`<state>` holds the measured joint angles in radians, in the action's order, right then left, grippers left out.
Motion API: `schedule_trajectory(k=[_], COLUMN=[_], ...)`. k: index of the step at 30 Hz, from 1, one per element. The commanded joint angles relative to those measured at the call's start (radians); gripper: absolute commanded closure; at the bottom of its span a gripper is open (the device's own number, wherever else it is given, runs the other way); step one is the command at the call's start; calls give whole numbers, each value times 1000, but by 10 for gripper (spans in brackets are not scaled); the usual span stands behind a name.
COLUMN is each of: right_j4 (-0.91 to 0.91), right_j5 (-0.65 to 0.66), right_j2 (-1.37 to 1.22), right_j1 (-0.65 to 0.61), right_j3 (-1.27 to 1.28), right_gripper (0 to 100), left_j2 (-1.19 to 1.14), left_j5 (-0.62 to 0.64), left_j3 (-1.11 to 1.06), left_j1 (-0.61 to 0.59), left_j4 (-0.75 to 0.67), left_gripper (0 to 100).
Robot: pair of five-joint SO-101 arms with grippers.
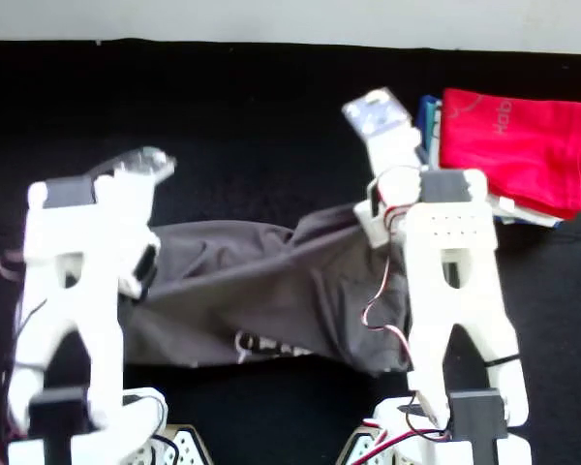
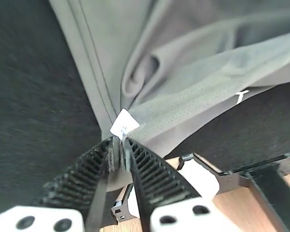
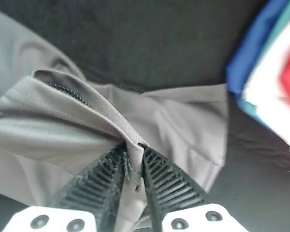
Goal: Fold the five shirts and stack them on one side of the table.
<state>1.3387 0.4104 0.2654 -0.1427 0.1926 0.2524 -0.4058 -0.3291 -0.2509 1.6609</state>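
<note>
1. Your left gripper (image 2: 120, 145) is pinched on the hem of the grey shirt (image 1: 261, 291), beside its tag (image 2: 124, 124). The bite looks thin, so a hard pull could slip it free.
2. Your right gripper (image 3: 134, 150) is clamped on a bunched fold. It may drag extra layers and crease crookedly.
3. The shirt lies between the arms, near the folded stack (image 1: 508, 145). A wide swing could knock that stack.
</note>
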Motion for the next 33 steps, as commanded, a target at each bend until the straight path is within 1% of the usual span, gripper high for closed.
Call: schedule_trajectory(k=[1,3,6,8,13,15,17,21,24,27,33], right_j4=[51,70,87,116,266,311,338,311,274,271,251], right_j5=[6,9,11,11,12,12,12,41,71,77,74], right_j2=[36,36,36,42,64,107,174,315,400,455,499], right_j1=[25,25,39,47,45,44,42,48,50,79,84], right_j3=[-130,-159,-163,-160,-160,-143,-105,53,163,229,346], right_gripper=[993,993,993,993,993,993,993,993,993,993,993], left_j2=[-110,-140,-142,-125,-50,-54,-99,-269,-429,-550,-641], left_j5=[11,-6,-29,-31,-52,-64,-63,-21,-18,-18,-20], left_j3=[280,318,317,320,326,317,320,326,328,328,328], left_j1=[7,5,8,2,-33,-33,-27,-16,-22,-50,-76], left_j4=[107,107,109,110,107,106,68,-75,-117,-152,-258], left_gripper=[984,940,811,753,765,765,765,765,765,765,766])
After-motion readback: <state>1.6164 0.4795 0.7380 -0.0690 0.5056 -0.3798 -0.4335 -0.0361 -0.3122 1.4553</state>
